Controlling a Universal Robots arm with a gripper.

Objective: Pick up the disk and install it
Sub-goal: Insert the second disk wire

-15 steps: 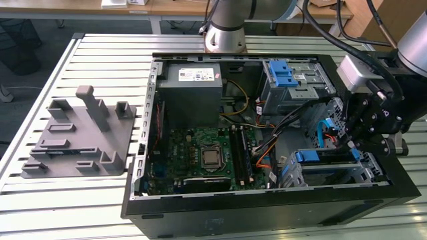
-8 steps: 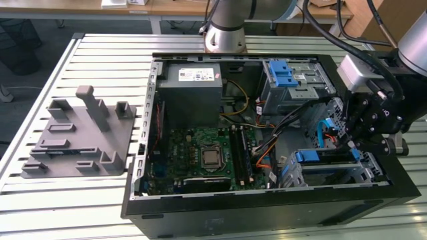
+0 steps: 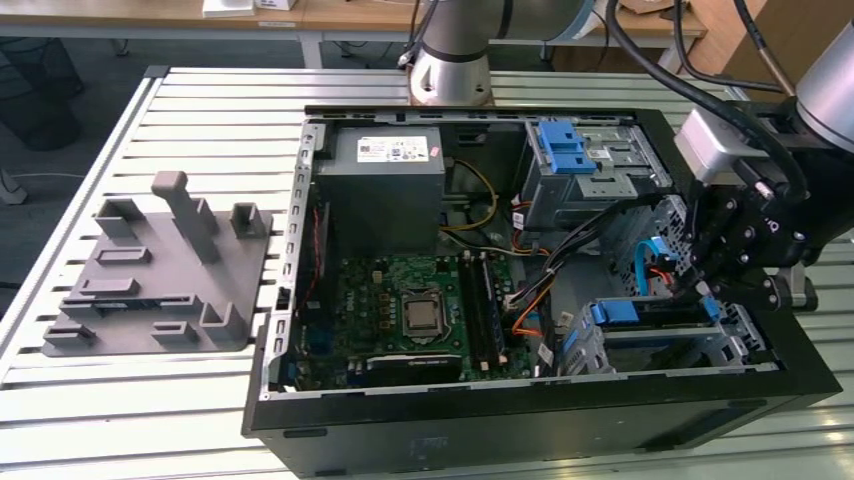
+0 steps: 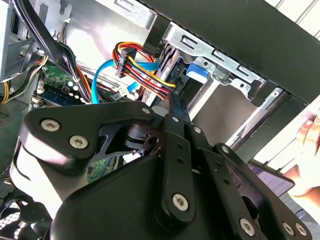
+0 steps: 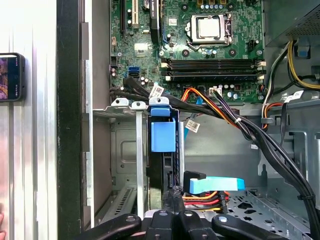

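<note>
The disk (image 3: 643, 314), edged by its blue carrier, stands on edge in the drive cage at the case's front corner, on the exterior view's right. In the first wrist view the disk (image 5: 163, 136) sits in its slot between the cage's metal rails, blue tab uppermost. My gripper (image 3: 699, 288) hangs just above that cage. Its two thin black fingers are pressed together, the gripper (image 5: 172, 194) shut with nothing between them. The tips of the gripper (image 4: 173, 102) end at the disk (image 4: 196, 70); whether they touch it I cannot tell.
Orange, red and black power wires (image 5: 210, 199) and a blue data cable (image 5: 217, 184) lie beside the disk. The motherboard (image 3: 407, 310) and grey power supply (image 3: 387, 165) fill the case's other side. A grey fixture (image 3: 160, 270) lies on the table. A hand (image 4: 307, 137) and phone (image 5: 11, 77) are outside the case.
</note>
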